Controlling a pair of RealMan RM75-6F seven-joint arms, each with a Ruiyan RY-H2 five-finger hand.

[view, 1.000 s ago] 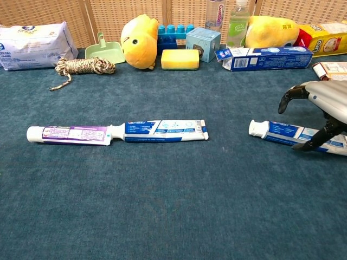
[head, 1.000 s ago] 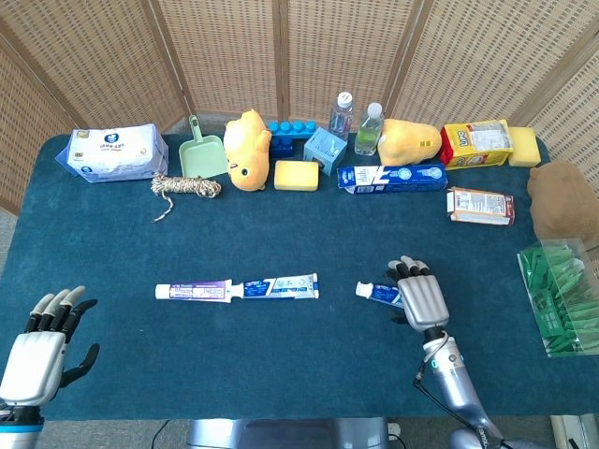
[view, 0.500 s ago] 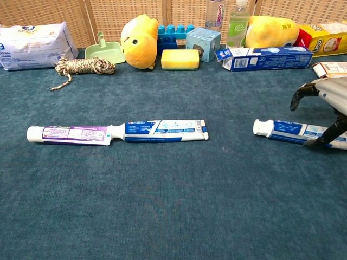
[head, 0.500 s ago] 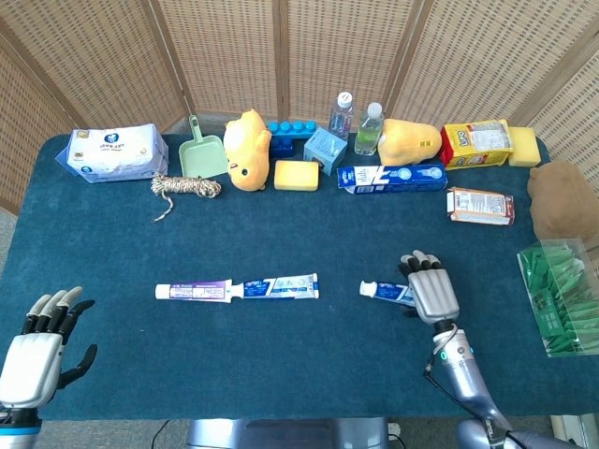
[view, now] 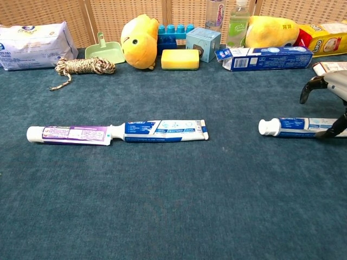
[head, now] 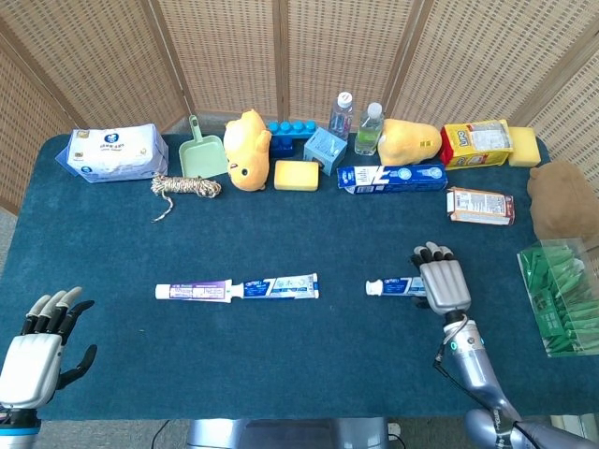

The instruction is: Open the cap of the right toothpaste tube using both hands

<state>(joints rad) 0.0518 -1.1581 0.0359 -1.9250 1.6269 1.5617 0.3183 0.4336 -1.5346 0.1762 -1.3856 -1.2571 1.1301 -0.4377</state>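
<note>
Right hand [head: 444,285] dragged right toothpaste tube [view: 293,127] rightward, fingers open over it; left hand [head: 42,341] fingers spread.

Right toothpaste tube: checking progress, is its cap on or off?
On. The white cap sits on the right toothpaste tube.

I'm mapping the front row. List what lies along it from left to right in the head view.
Left robot hand → purple toothpaste tube → blue toothpaste tube → right toothpaste tube → right robot hand, resting over that tube's tail end.
</note>
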